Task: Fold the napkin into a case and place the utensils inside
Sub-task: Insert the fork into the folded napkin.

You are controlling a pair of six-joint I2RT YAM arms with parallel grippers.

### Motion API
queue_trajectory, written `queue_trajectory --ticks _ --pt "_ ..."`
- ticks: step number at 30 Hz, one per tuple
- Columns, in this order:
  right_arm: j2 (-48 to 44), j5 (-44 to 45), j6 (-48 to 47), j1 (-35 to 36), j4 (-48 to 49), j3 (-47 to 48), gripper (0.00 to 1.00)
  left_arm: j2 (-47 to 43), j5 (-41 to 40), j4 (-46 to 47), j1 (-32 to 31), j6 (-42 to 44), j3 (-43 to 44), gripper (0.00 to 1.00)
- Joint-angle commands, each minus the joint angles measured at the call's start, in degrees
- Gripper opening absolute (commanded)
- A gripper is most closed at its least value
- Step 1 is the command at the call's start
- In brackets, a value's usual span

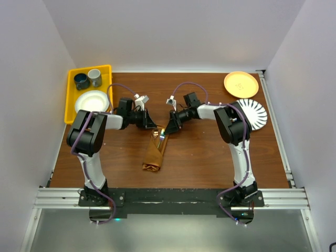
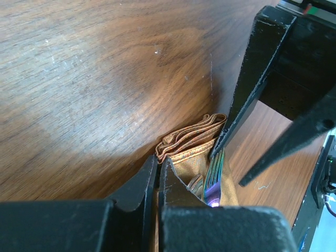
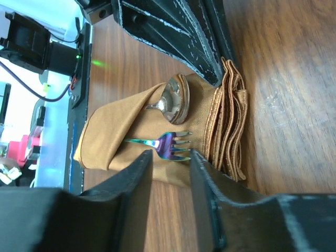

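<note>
Case (image 1: pixel 155 155) at centre of table (image 1: pixel 210 152).
Fork (image 3: pixel 164 143) and spoon (image 3: pixel 176 100) heads project from its far end. Left gripper (image 2: pixel 159 181) fingers closed at the folded edge. Right gripper (image 3: pixel 170 173) fingers partly open beside the fork tines, gripping nothing.

A narrow rust-brown cloth case (image 1: pixel 154 153) lies flat near the table's middle, its long axis running from 1 o'clock to 7 o'clock. Its 1 o'clock end shows stacked, pleated folds. Beside those folds, a thin metal fork with iridescent green-purple tines (image 3: pixel 170 146) and a silvery metal spoon bowl (image 3: pixel 176 100) rest side by side on the cloth, their handles tucked under a diagonal flap.
</note>
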Motion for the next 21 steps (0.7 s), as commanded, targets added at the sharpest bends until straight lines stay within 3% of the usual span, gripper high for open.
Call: queue_trajectory --ticks 1,7,11,21 --pt "-0.90 3.49 -3.54 0.43 -2.69 2.40 0.45 -1.34 -3.57 0.06 0.22 0.46 -1.15 0.00" --pt "-3.18 9.36 -6.62 0.43 -5.14 4.68 0.51 -1.69 -4.01 0.23 0.31 0.02 -1.07 0.00" --pt "-4.33 14.29 -8.03 0.34 -5.77 6.00 0.68 -2.04 -4.97 0.14 0.31 -0.07 -1.07 0.00" --pt "-7.14 19.83 -7.06 0.43 -6.47 10.66 0.89 -2.57 -4.63 0.06 0.31 0.19 -0.28 0.00"
